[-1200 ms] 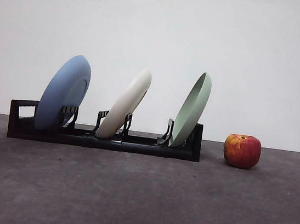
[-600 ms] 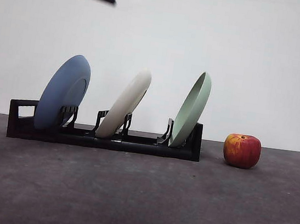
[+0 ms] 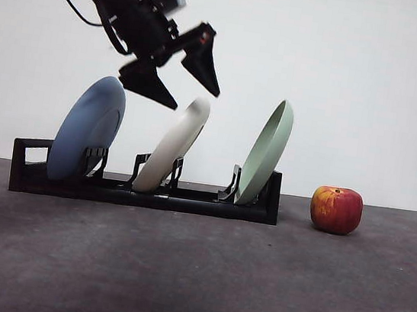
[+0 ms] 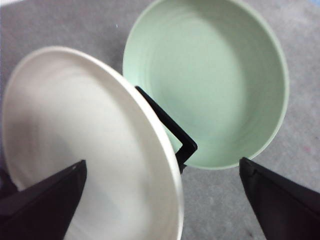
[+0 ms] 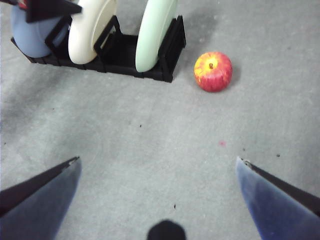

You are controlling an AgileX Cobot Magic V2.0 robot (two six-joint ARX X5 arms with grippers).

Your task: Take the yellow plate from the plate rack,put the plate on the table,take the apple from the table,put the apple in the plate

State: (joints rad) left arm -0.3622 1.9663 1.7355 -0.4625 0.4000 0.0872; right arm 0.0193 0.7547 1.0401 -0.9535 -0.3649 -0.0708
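The yellow plate (image 3: 171, 147) (image 4: 85, 140) (image 5: 92, 27) leans in the middle slot of the black plate rack (image 3: 187, 199) (image 5: 120, 55). My left gripper (image 3: 196, 100) (image 4: 162, 161) reaches in from the upper left and hangs open just above the plate's top rim, one jaw on either side of it, not touching. The red apple (image 3: 336, 210) (image 5: 213, 71) rests on the table (image 3: 192, 277) to the right of the rack. High over the table in front of the rack, my right gripper (image 5: 156, 160) stands open and holds nothing.
A blue plate (image 3: 87, 128) (image 5: 30, 37) stands in the rack's left slot and a pale green plate (image 3: 265, 152) (image 4: 210, 85) in the right slot, close beside the yellow one. A white wall runs behind the table.
The left arm has come down from the top left corner to just above the yellow plate's rim. The plates, rack and apple have not moved.
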